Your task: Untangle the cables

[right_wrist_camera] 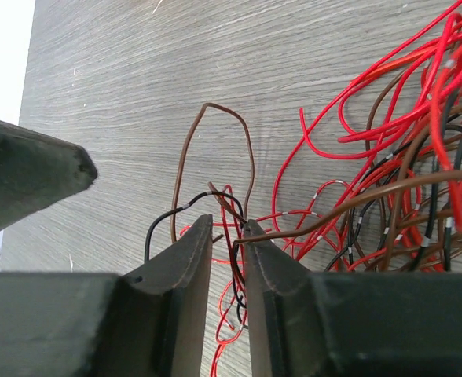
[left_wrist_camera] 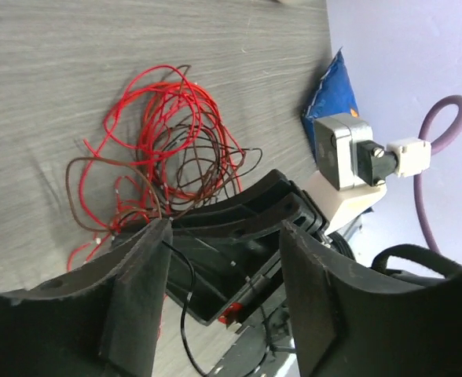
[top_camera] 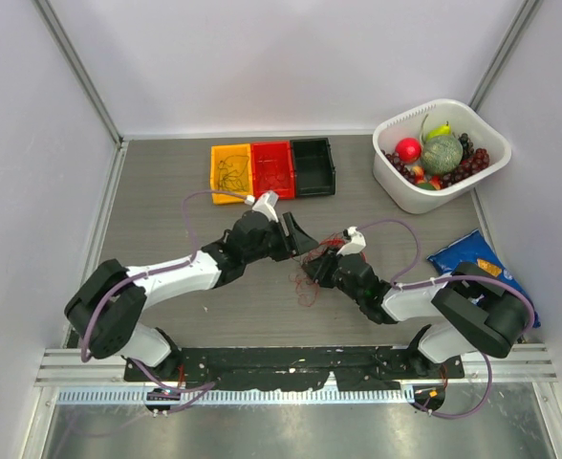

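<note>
The cables (top_camera: pixel 310 277) lie in one tangle of thin red, brown and black wires on the grey table between the two arms. In the left wrist view the cables (left_wrist_camera: pixel 168 141) spread out beyond the fingers. My left gripper (left_wrist_camera: pixel 227 228) stands wide open just over the tangle's near edge, facing the right gripper; one thin black wire (left_wrist_camera: pixel 176 267) hangs by its left finger. My right gripper (right_wrist_camera: pixel 229 224) is narrowly open, and red, black and brown strands of the cables (right_wrist_camera: pixel 388 157) run loosely through the gap. From above, the left gripper (top_camera: pixel 300 241) and the right gripper (top_camera: pixel 314 271) almost meet.
Yellow (top_camera: pixel 230 172), red (top_camera: pixel 272 169) and black (top_camera: pixel 313 166) bins stand in a row at the back. A white basket (top_camera: pixel 424 199) of fruit sits at the back right. A blue bag (top_camera: pixel 477 263) lies by the right wall.
</note>
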### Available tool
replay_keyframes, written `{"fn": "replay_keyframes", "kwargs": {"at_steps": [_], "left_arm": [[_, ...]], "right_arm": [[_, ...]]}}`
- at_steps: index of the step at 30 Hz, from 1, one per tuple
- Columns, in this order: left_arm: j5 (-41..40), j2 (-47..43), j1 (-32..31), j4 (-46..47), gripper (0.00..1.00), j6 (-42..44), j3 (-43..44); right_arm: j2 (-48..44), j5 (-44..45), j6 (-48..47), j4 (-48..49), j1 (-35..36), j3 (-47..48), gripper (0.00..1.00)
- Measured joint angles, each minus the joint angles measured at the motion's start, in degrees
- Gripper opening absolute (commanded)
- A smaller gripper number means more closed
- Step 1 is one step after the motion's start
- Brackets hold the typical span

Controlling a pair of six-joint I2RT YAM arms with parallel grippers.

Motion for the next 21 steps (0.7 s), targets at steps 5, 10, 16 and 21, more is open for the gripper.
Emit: {"fn": "replay_keyframes", "kwargs": {"at_steps": [5,10,16,21], "left_arm": [[-0.5,1.1,-1.2,1.6,0.0,-3.0,0.0],[-6.4,-8.5,-1.3,-7.0,0.0,2.4,0.9],[-15.9,-26.8,-1.3,-18.4,0.0,11.6,10.7],[-21.9,-37.9,-1.4,-24.6,0.0,16.0,16.7]], "right_arm": [[-0.2,0.1,-0.2,-0.5,0.2,0.0,0.57],[-2.2,2.2,-0.2,-2.9,0.7,0.0,0.7],[-4.1,4.2,0.0,-3.4,1.0,0.0,0.68],[-4.1,5.3,0.3,-4.0,1.0,0.0,0.68]]}}
